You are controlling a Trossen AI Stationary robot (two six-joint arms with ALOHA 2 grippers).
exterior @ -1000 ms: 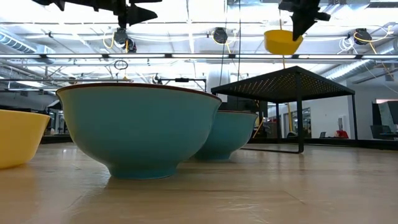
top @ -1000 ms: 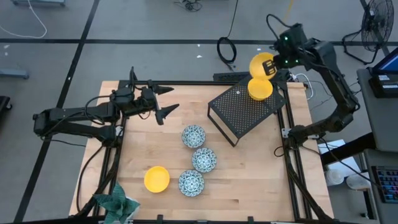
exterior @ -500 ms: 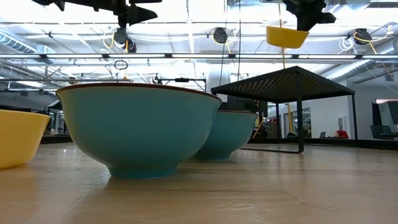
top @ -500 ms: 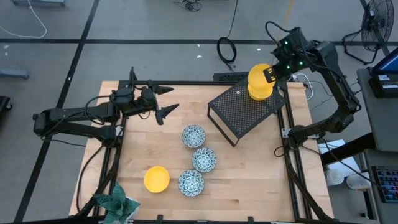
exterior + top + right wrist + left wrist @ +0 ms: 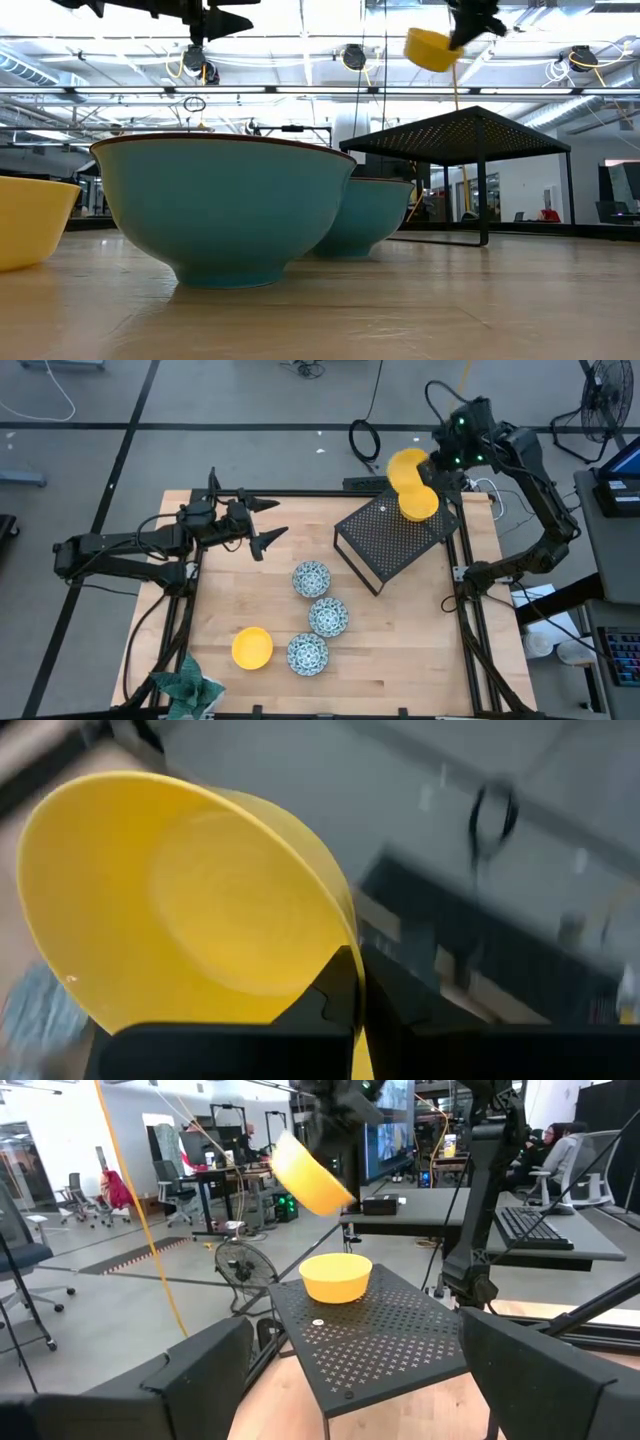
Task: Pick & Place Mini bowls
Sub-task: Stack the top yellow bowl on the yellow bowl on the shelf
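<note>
A tilted yellow bowl point(image 5: 406, 467) is pinched by its rim in the right gripper point(image 5: 432, 464), upper right of the high view, above the black stand point(image 5: 395, 540). A second yellow bowl point(image 5: 419, 503) sits on the stand. Three patterned bowls point(image 5: 311, 578) and another yellow one point(image 5: 252, 647) lie lower centre. The left gripper point(image 5: 262, 524), centre left, is apparently spread open and empty.

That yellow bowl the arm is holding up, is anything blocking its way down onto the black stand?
Yes, the yellow bowl already on it. The right gripper holds the tilted yellow bowl above the black stand, whose top carries only another yellow bowl.
</note>
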